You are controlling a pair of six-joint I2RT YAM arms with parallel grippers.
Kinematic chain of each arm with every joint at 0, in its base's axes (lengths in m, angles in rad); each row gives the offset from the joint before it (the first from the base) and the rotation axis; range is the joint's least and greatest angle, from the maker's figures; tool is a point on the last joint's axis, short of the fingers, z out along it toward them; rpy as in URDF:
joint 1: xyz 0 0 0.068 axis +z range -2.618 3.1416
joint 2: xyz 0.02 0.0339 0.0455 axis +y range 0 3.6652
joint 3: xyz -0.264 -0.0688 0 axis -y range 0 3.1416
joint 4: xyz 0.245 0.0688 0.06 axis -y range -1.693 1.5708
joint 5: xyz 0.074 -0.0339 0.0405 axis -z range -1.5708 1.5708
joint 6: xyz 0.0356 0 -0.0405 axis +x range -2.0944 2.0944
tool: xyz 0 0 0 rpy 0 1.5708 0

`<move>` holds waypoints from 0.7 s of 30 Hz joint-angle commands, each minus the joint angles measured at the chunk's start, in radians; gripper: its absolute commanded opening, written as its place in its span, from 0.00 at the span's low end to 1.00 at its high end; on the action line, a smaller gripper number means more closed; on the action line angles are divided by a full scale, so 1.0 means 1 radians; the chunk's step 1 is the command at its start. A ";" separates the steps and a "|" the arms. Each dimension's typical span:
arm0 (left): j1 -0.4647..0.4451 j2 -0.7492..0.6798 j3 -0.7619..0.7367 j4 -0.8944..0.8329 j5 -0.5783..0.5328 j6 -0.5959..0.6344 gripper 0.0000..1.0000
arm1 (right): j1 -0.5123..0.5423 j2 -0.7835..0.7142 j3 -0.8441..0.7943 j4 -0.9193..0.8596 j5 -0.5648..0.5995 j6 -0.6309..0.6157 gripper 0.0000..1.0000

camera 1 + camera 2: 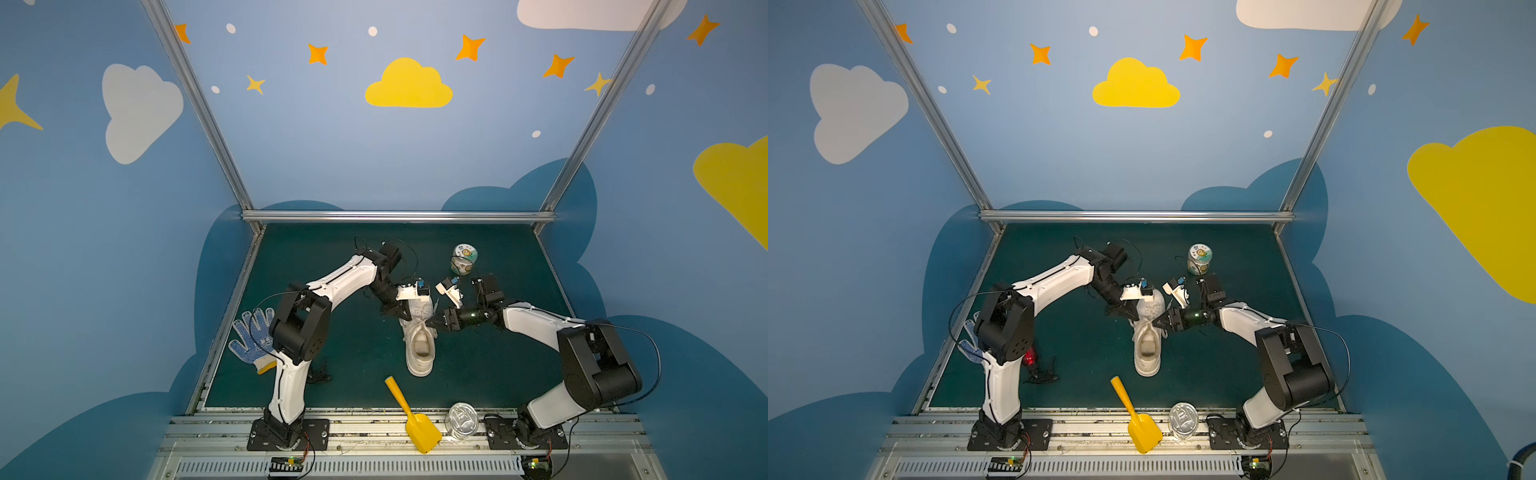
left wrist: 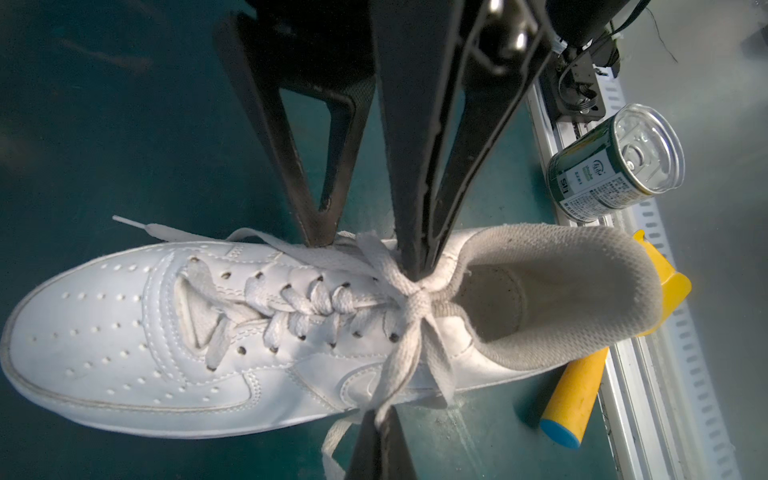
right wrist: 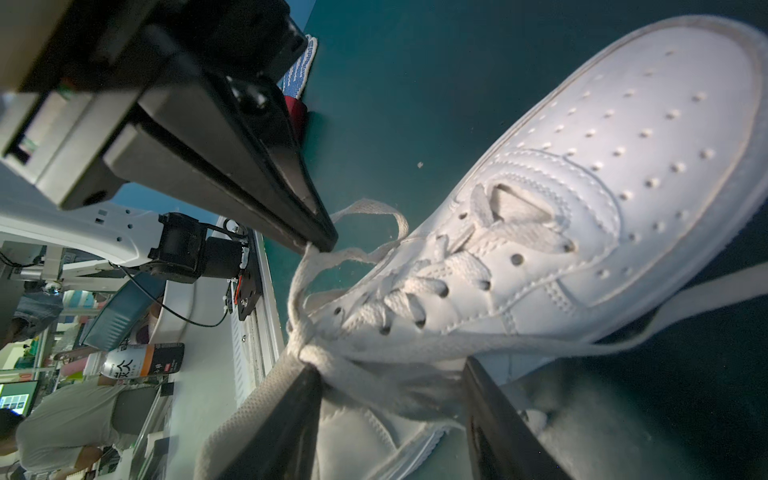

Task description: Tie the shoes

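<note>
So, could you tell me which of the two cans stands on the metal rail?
The pull-tab can beside the yellow scoop, at the front edge; the printed-lid can stands on the green mat at the back.

Dark green mat (image 1: 353,365): blue-dotted white work glove (image 1: 249,340) at left edge; small round jar with illustrated lid (image 1: 464,258) toward the far side; yellow plastic scoop (image 1: 422,432) across the front edge, silver-topped green-labelled tin can (image 1: 461,419) just beside its blade.
</note>
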 commanded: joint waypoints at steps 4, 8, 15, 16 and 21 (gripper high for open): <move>-0.006 0.013 -0.004 -0.028 0.017 -0.001 0.03 | 0.012 -0.047 -0.019 -0.033 -0.055 -0.024 0.46; -0.008 0.013 -0.002 -0.028 0.013 -0.001 0.03 | 0.014 -0.057 -0.014 -0.046 -0.076 -0.030 0.42; -0.010 0.012 -0.002 -0.030 0.013 -0.002 0.03 | 0.016 -0.047 0.001 -0.100 -0.061 -0.053 0.41; -0.012 0.010 -0.002 -0.030 0.014 -0.002 0.03 | 0.016 -0.042 0.001 -0.102 -0.055 -0.054 0.40; -0.009 0.008 -0.002 -0.031 0.008 0.001 0.03 | 0.024 -0.037 0.003 -0.109 -0.043 -0.064 0.29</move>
